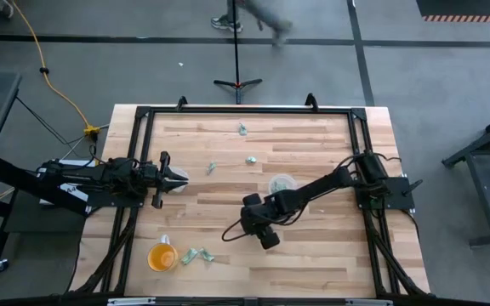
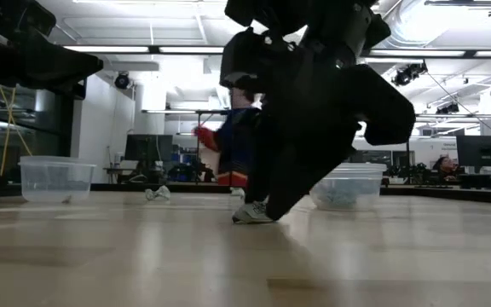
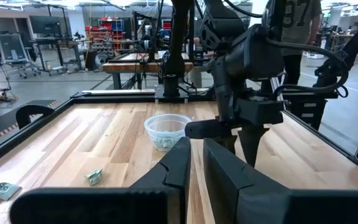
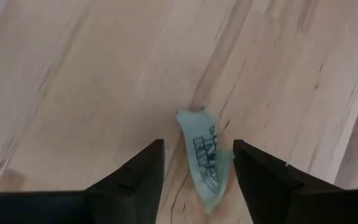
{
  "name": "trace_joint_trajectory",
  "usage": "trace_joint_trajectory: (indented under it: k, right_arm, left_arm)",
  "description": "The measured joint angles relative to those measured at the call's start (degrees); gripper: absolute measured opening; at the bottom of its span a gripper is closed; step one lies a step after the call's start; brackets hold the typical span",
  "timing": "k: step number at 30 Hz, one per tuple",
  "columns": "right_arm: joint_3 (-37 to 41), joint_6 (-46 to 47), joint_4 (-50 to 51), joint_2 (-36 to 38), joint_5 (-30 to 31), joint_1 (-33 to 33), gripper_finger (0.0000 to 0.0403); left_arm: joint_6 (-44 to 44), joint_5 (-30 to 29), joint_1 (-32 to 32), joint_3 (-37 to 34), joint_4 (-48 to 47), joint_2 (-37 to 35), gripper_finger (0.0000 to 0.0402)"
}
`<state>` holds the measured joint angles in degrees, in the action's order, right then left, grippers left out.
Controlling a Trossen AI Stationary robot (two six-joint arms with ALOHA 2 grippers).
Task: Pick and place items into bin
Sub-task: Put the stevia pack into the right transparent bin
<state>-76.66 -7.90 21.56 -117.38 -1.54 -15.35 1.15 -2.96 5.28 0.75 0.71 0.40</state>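
Note:
Several tiny crumpled green-and-silvery scraps lie flat on the wooden table, among them [image 1: 242, 129], [image 1: 251, 159], [image 1: 212, 168] and a cluster [image 1: 196, 255] beside the orange cup [image 1: 162, 255]. My right gripper [image 4: 197, 144] [image 1: 264, 236] points down near the table's middle, open, its fingers on either side of one scrap [image 4: 204, 158] [image 2: 252, 213] that lies on the wood. The clear plastic bowl [image 1: 281, 183] [image 3: 165, 129] stands just beyond it and holds some scraps. My left gripper [image 1: 183, 178] [image 3: 196, 158] hovers partly open at the table's left side, touching nothing. My right gripper comes at the scrap from above, pointing down, with one open finger on each side of it. The scrap's edge [image 4: 227, 163] lies right against one finger [image 4: 253, 171]. I cannot tell whether they touch. The scrap rests on the table.
A black frame [image 1: 245, 109] runs around the table's edge. A person stands beyond the table's far side in the left wrist view [image 3: 297, 18]. Another clear tub [image 2: 54, 179] shows at the left of the low view. Bare wood lies along the near edge, right of the cup.

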Motion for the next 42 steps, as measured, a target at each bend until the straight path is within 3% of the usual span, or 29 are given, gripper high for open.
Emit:
trace_joint_trajectory:
  k: [6,12,15,20,27,36,42]
  right_arm:
    - [-0.02,0.15,3.33,0.00,1.21,-0.01,0.0133]
    - [-1.12,0.11,4.78,0.02,2.73,0.27,0.0046]
    - [-4.73,0.08,13.68,0.77,6.12,0.81,0.0008]
    - [-13.44,5.01,36.92,2.67,19.15,1.70,0.0020]
    - [-17.91,14.54,55.74,7.36,23.91,3.60,0.0010]
    - [-4.52,16.46,43.95,9.92,16.06,8.07,0.0006]
    - [-0.39,19.65,42.95,9.94,16.19,10.73,0.0069]
  left_arm:
    - [0.00,0.00,0.00,0.00,0.00,-0.01,0.0081]
    - [0.00,0.00,-0.02,0.00,0.00,0.00,0.0081]
    - [0.00,0.00,0.00,0.01,0.00,-0.01,0.0081]
    - [0.00,-0.01,-0.01,0.00,0.00,0.00,0.0081]
    - [0.00,0.00,-0.02,0.00,0.00,0.00,0.0081]
    - [0.01,-0.02,-0.01,0.00,0.00,0.00,0.0081]
    - [0.00,0.00,0.00,0.00,0.00,-0.02,0.0081]
